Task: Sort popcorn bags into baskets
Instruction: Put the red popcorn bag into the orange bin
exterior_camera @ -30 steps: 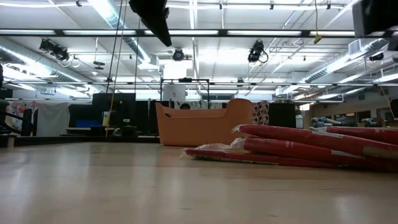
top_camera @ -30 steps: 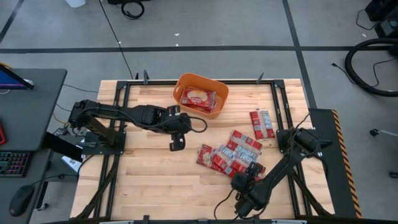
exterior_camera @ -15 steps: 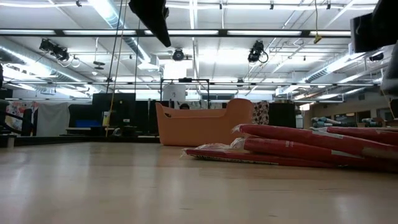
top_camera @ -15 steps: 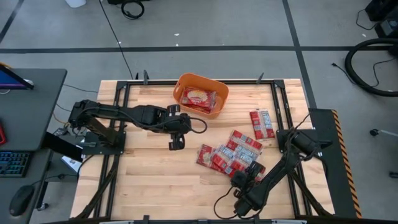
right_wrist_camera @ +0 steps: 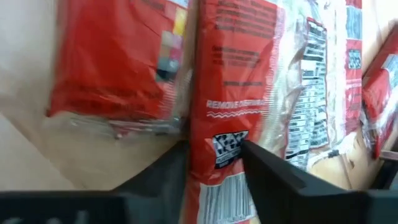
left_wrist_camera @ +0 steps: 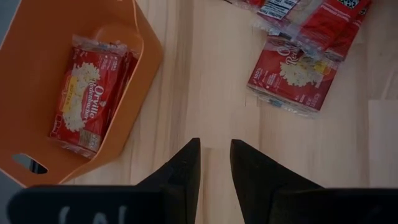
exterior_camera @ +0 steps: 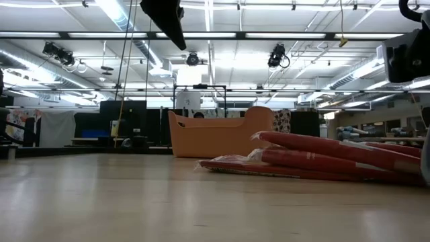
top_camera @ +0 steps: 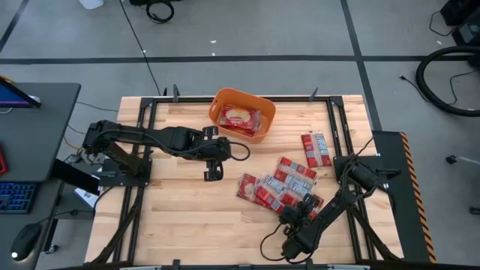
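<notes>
Overhead: lone packet (top_camera: pixel 316 149) beside pile (top_camera: pixel 279 188)

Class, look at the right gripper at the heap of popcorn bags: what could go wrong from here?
1. The right gripper has its fingers around the edge of one popcorn bag in an overlapping heap; lifting may drag neighbouring bags along.
2. It grips only the bag's edge, so the slick wrapper might slip out on the way to the orange tub.
3. The left gripper hovers between heap and tub, empty; the arms' paths might cross.
</notes>
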